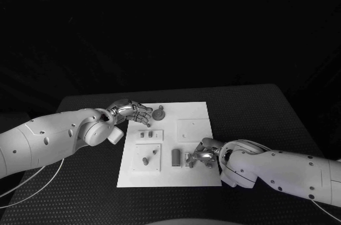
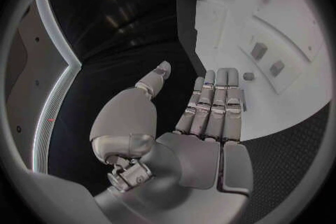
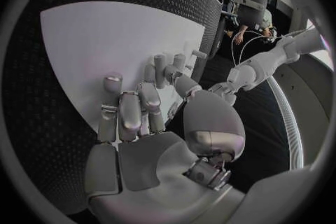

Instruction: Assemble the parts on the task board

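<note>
1. The left hand [image 1: 130,111] hovers at the task board's [image 1: 199,178] far left corner; fingers straight, side by side, holding nothing.
2. The right hand [image 1: 203,155] hovers over the board's near right part, beside a grey upright part [image 1: 175,157]; whether it grips anything, I cannot tell.
3. A round disc part [image 1: 158,114] lies by the left fingertips.

Black table [image 1: 255,112], surface finely textured, seen from above in the head view. White task board [image 1: 195,178] lies flat on it near the middle, long side running away from the robot. Thin pale cables [image 1: 32,183] trail over the table's left near corner. Table surface extends past the board on all sides.
</note>
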